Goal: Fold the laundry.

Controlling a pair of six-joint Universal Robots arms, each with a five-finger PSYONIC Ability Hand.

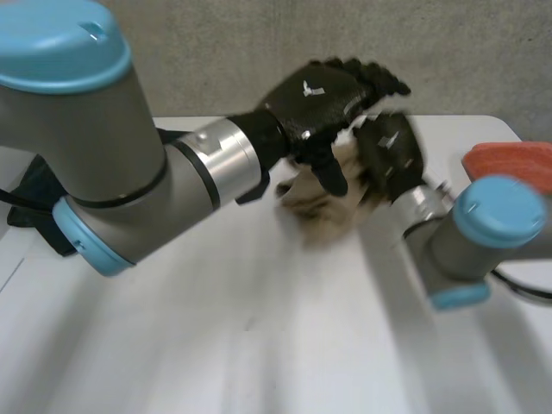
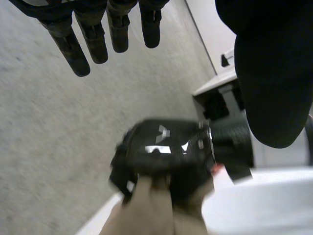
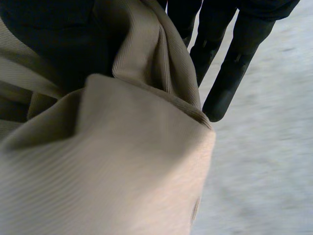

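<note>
- two hands are seen close together over the far middle of the worktop [image 1: 259, 328], with one beige cloth [image 1: 323, 203] bunched between and below them.
- the cloth is held by the right hand [image 1: 392, 155]. in the right wrist view a gathered fold is pressed against its palm, with the fingers [image 3: 234, 63] laid alongside. in the left wrist view the cloth is seen hanging down out of that closed hand.
- nothing is held by the left hand [image 1: 323, 99]. its fingers [image 2: 73, 46] are kept straight and set wide from the thumb [image 2: 274, 73], with nothing between them.
- the coming move is judged to turn on one relation: the cloth lies below and just beyond the left hand's fingertips, directly under the right hand. the free left hand is therefore judged the one to reach down for a loose edge or corner.
- the cloth's long axis is judged to run downward from the right hand's hold toward the worktop. whether its lower end touches the worktop cannot be told.
- no corner or hem can be made out in the bundle, so a clean second grasp is judged difficult until the cloth is spread.
- an orange-red item [image 1: 509, 159] lies well apart at the worktop's right side.
</note>
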